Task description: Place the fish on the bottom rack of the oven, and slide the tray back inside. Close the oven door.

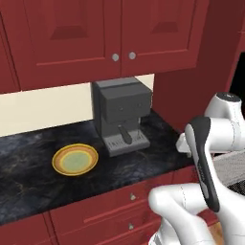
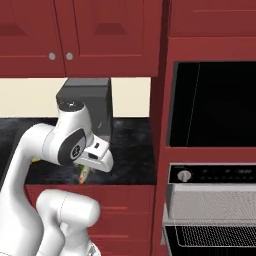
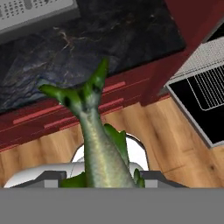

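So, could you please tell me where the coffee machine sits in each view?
Left base view: coffee machine at centre, right of the yellow plate.
Right base view: upper left, behind the arm.
Hand view: top left corner, its grey grid.
Shared landmark: the black counter.

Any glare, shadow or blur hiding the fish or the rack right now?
Hand view: the fish, held in the gripper, is sharp and evenly lit, no glare; the rack grid reads clearly over the dark door. Right base view: the fish is a small patch under the hand, slightly soft. Left base view: flat light, plate crisp.
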Motion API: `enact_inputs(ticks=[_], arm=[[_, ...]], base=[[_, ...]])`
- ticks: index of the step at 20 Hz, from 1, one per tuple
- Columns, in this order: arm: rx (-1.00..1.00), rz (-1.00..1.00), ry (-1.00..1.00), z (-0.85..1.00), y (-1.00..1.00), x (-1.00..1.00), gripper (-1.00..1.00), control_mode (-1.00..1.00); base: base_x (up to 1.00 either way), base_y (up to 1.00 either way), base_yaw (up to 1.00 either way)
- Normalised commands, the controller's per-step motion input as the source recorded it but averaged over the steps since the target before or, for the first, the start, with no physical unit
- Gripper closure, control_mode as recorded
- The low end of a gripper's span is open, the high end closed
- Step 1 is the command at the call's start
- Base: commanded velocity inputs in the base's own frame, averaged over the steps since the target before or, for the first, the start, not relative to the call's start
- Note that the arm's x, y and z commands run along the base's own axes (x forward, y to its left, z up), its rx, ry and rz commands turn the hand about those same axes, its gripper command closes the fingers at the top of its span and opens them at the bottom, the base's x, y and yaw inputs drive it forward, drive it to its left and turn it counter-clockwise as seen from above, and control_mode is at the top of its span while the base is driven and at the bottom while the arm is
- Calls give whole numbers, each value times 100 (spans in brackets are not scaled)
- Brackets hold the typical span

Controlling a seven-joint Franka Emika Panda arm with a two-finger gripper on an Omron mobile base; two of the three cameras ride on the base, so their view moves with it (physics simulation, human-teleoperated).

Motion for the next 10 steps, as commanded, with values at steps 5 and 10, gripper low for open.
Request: enact_inputs(ticks=[5, 10], arm=[[0, 0, 0, 0, 0, 0, 100, 100], [0, 0, 0, 0, 0, 0, 100, 100]], base=[[-91, 1, -37], [-44, 0, -49]])
